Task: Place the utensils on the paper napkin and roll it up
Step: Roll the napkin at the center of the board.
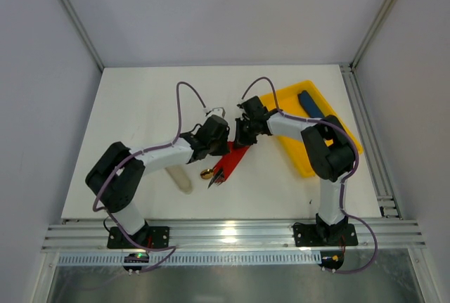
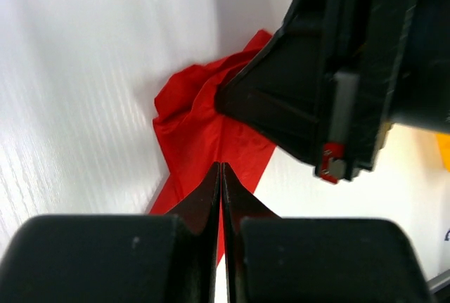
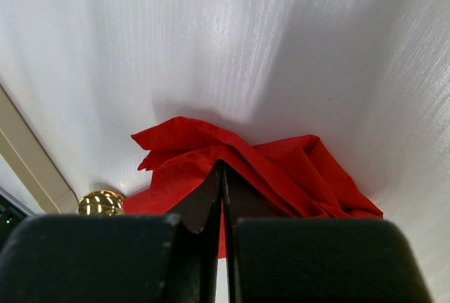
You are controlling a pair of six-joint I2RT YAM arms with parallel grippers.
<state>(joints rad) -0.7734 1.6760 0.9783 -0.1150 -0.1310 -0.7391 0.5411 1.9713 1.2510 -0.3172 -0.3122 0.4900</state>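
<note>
The red paper napkin (image 1: 236, 157) lies crumpled into a narrow bundle in the middle of the table. The utensils stick out of its near end: a gold spoon bowl (image 1: 207, 173) and fork tines (image 1: 216, 181). My left gripper (image 1: 225, 141) is shut, its tips (image 2: 221, 166) low over the napkin (image 2: 204, 127); whether they pinch paper is unclear. My right gripper (image 1: 243, 140) is shut at the napkin's far end, and a fold of the napkin (image 3: 281, 162) peaks at its tips (image 3: 221, 166). The spoon bowl (image 3: 102, 203) shows beside the napkin.
A pale beige sleeve (image 1: 179, 178) lies left of the utensil ends. The yellow tray (image 1: 299, 152) sits at the right with a dark-blue oblong item (image 1: 309, 102) in it. The right arm's black wrist housing (image 2: 351, 57) hangs close beside the left gripper.
</note>
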